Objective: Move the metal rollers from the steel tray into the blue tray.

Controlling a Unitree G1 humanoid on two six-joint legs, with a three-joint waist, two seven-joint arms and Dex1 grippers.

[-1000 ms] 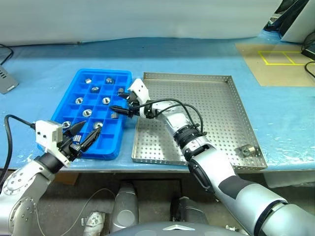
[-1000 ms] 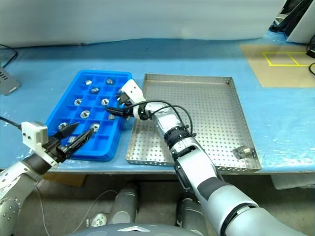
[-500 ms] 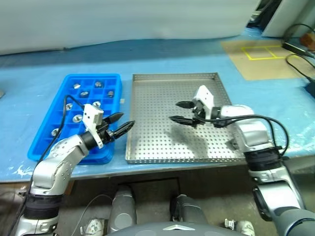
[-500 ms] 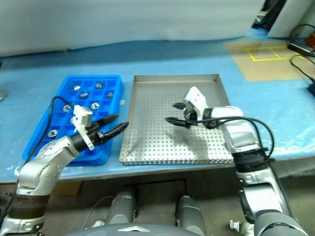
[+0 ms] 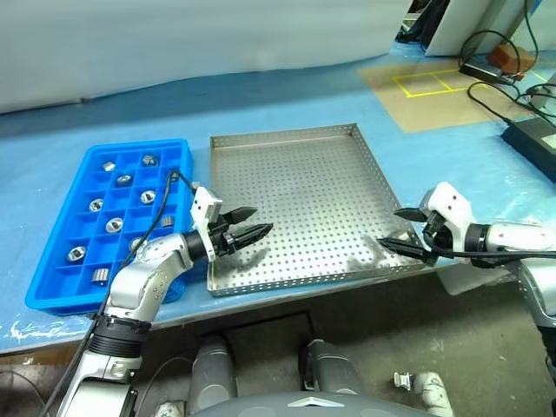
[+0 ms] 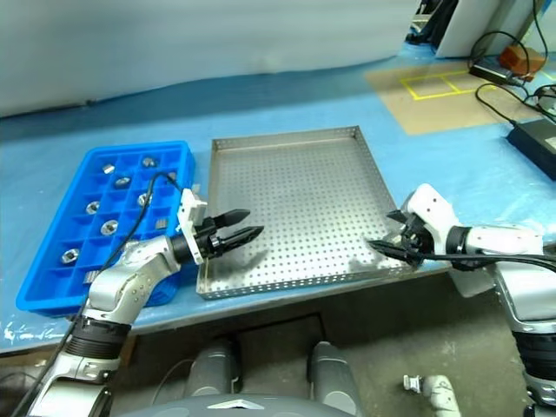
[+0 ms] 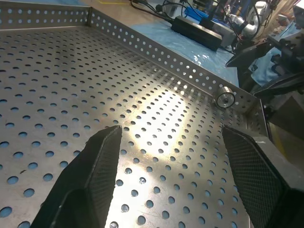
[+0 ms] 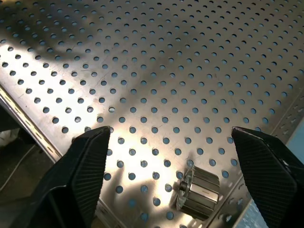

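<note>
— What moved since a second ago?

— Back then the right gripper (image 6: 388,235) was over at the blue tray (image 5: 52,287); it has swung across to the steel tray's (image 5: 287,174) near right corner, fingers spread wide and empty. The left gripper (image 5: 250,223) has come over the near left rim, fingers parted, holding nothing.

— Where's the last roller?

— One metal roller (image 8: 198,192) lies on its side in that near right corner, just ahead of the right gripper's fingers. Farther left, the other rollers (image 5: 111,224) sit in the blue compartments.

— How will it handle?

— Probably hard, smooth and heavy for its size, and likely to roll. I'd pinch across the ribbed barrel, not the flange.

— Anything unclear?

— In the head views the right gripper and the tray rim hide the roller, and whether it touches the wall I can't tell.
</note>
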